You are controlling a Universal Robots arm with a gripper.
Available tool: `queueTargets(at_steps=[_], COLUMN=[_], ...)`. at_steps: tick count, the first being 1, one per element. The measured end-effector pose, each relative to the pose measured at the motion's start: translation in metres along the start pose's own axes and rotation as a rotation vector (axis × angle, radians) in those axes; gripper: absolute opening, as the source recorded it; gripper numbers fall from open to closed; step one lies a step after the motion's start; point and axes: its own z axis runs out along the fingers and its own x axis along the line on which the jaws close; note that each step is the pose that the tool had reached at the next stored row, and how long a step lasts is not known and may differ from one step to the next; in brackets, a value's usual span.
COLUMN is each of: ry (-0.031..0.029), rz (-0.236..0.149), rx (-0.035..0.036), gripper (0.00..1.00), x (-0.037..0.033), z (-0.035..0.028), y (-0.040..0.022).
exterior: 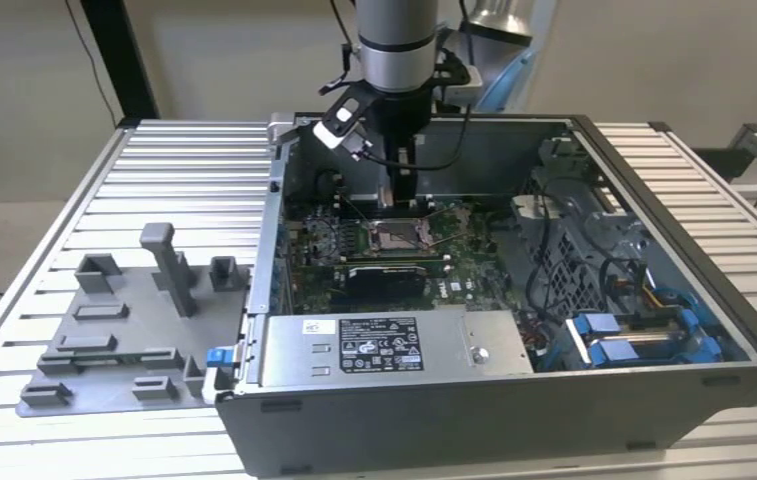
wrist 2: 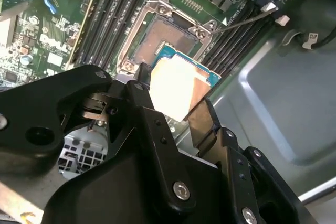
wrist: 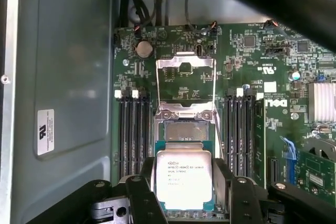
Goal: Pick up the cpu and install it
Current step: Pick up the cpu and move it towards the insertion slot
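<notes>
While the pincer (wrist: 185, 195) clamps the cpu (wrist: 184, 177), the socket (wrist: 185, 128) lies open.

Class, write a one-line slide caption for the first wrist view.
The pincer grips the cpu by two opposite edges, close to the open socket frame on the green motherboard.

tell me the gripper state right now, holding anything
gripper: shut on the cpu, over the open socket inside the case
</notes>
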Motion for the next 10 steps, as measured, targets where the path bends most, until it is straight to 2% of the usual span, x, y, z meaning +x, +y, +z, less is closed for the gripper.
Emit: queueTargets(at_steps=[5, 10], ry=[0.0004, 0.0026], rz=[0.001, 0.001], rx=[0.0013, 0.0022], gripper=[0.00, 0.00], x=[0.0013, 0.0019], z=[0.0075, 0.0122], y=[-0.0008, -0.0014])
